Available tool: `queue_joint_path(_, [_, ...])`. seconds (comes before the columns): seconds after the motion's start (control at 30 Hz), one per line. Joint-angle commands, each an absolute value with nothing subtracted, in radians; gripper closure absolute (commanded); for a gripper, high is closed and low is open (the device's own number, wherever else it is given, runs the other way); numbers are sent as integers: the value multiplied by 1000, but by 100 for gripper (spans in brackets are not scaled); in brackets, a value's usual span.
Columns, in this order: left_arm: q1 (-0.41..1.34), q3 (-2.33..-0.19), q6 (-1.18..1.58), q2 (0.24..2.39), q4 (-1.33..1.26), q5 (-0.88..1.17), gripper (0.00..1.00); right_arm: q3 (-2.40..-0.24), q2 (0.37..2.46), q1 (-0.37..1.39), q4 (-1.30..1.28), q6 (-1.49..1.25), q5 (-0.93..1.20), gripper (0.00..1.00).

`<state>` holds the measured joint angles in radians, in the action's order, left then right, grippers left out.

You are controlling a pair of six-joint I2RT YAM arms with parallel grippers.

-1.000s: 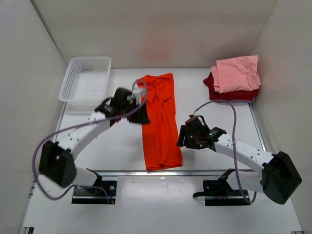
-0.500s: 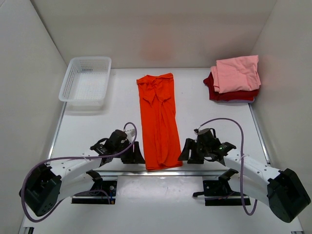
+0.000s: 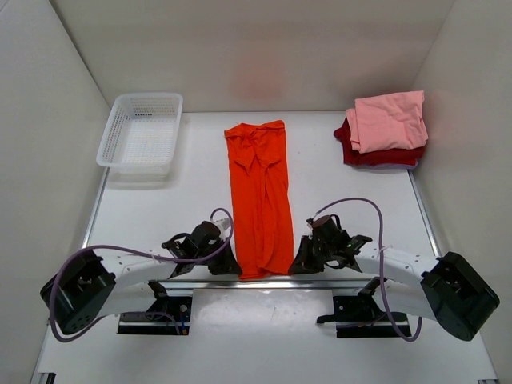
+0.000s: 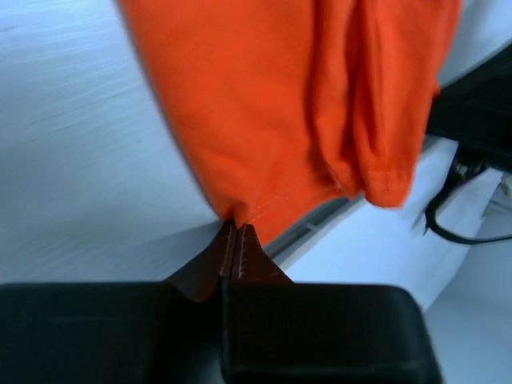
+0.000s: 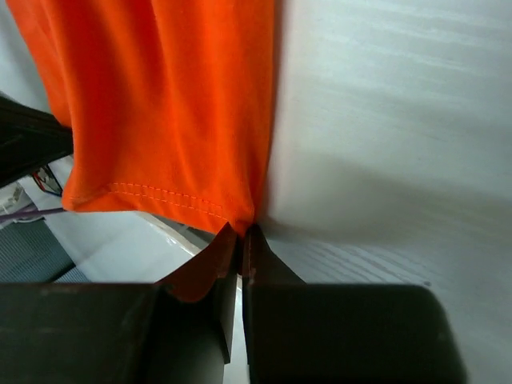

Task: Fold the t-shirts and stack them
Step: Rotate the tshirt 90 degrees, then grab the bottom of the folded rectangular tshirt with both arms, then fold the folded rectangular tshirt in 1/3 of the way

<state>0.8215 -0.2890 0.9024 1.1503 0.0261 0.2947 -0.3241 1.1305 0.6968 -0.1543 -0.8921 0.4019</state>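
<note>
Far left: white mesh basket (image 3: 149, 97), only mesh floor showing | near left: left gripper (image 3: 230, 264) pinched tight on near-left hem corner of orange t-shirt (image 3: 260, 192) | centre: stretched long, near to far | near right: right gripper (image 3: 298, 264) clamped on near-right hem corner | far right: pink t-shirt (image 3: 392, 120) folded atop dark red t-shirt (image 3: 376, 157)

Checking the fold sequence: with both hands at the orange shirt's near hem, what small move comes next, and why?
Probably raise both hem corners together. The left hand and right hand are each shut on a near corner of the orange shirt, which lies long and flat.
</note>
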Motion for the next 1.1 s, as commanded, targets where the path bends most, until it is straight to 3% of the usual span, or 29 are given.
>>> queue_joint_path(0.0, [825, -287, 870, 1161, 47, 273, 100, -316, 1129, 735, -159, -899, 399, 100])
queue_joint_path(0.33, [811, -229, 833, 917, 336, 313, 100, -308, 1072, 867, -271, -925, 457, 99])
queue_joint_path(0.57, [718, -306, 790, 859, 431, 379, 100, -446, 1118, 822, -411, -827, 534, 100])
queue_joint_path(0.9, [402, -691, 552, 1211, 434, 503, 100, -782, 1340, 433, -555, -580, 686, 100])
queue_joint_path(1.07, [322, -895, 519, 1524, 313, 522, 100, -1049, 1621, 310, -574, -480, 719, 100])
